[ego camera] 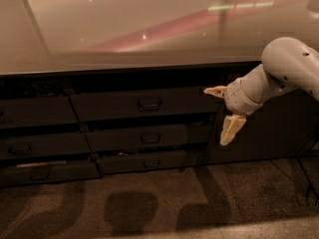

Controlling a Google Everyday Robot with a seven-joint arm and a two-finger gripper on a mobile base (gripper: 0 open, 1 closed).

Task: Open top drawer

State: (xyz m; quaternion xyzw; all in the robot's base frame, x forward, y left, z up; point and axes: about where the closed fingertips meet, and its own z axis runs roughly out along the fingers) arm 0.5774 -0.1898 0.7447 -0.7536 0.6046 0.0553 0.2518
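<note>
The top drawer (pixel 114 106) is a dark grey front under the countertop, with a small loop handle (pixel 149 103) at its centre. It stands slightly out from the cabinet face. My gripper (pixel 220 114) hangs at the drawer's right end, to the right of the handle and apart from it. Its two cream fingers (pixel 230 128) are spread wide, one pointing left at drawer height, the other pointing down. Nothing is held between them.
A glossy countertop (pixel 149 29) runs above the drawers. Two shallower drawers (pixel 144 138) sit below the top one, also slightly out. More drawer fronts (pixel 40 143) stack at the left. A dark cabinet panel (pixel 279 128) is behind my arm. Carpet floor (pixel 149 203) lies below.
</note>
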